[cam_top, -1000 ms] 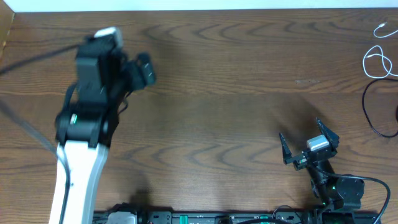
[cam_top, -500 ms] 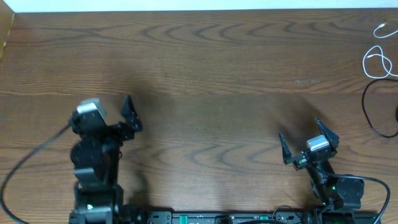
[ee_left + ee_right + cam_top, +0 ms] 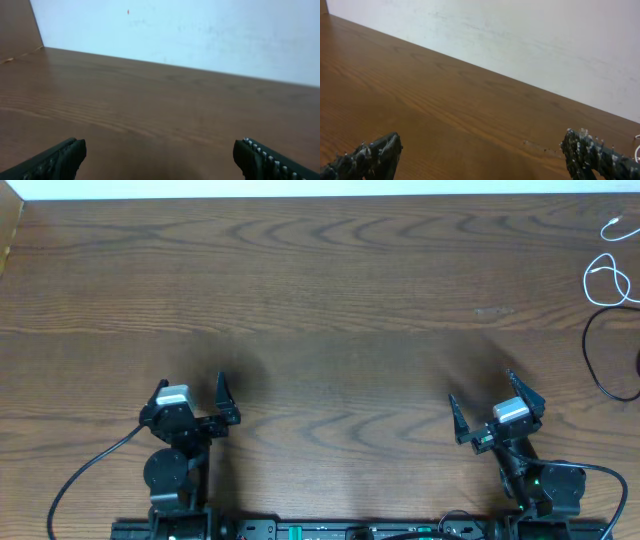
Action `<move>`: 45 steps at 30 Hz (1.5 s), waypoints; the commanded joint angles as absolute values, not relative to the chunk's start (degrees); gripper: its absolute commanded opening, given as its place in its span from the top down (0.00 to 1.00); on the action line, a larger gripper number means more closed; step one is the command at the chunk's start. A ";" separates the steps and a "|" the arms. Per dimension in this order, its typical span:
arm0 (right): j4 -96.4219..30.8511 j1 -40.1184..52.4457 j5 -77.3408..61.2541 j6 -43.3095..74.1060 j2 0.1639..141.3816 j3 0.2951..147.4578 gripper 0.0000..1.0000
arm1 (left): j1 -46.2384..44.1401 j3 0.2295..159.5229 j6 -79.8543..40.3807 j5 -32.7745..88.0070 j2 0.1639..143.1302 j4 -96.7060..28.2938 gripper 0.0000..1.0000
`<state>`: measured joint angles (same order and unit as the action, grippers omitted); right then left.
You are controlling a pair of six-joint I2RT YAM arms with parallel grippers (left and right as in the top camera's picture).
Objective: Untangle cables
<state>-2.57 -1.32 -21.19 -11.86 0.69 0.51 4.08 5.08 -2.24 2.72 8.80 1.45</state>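
Cables (image 3: 605, 272) lie at far-right table (image 3: 330, 300) edge; left pincer (image 3: 190, 383) and right pincer (image 3: 481, 385) gape empty.

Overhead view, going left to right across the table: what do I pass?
left gripper → right gripper → white cable and black cable, both at the right edge, so their order is unclear.
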 commanded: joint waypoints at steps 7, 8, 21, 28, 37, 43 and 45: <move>-2.72 -1.41 -21.50 -10.94 0.32 0.32 0.01 | 4.32 0.91 7.33 2.98 6.68 1.87 0.01; -2.72 -1.41 -21.50 -10.96 0.32 0.32 0.01 | 4.32 0.32 7.31 2.98 6.02 1.87 0.01; -2.72 -1.41 -21.50 -10.94 0.32 0.32 0.01 | 4.25 0.23 7.03 2.98 0.10 -3.97 0.01; -2.72 -1.41 -21.50 -10.96 0.32 0.32 0.01 | 4.16 0.23 5.93 2.98 0.25 -3.84 0.01; -2.70 -1.41 -21.50 -10.94 0.32 0.32 0.01 | 4.16 0.23 5.93 2.98 0.67 -3.84 0.01; -2.72 -1.41 -21.50 -10.96 0.32 0.32 0.01 | 4.16 0.23 5.93 2.98 0.67 -3.84 0.01; -2.72 -1.41 -21.50 -10.94 0.32 0.32 0.01 | 4.16 0.23 5.93 2.98 0.67 -3.84 0.01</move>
<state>-2.55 -1.32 -21.21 -11.86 0.69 0.51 4.08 0.89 6.17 3.07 0.64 -1.39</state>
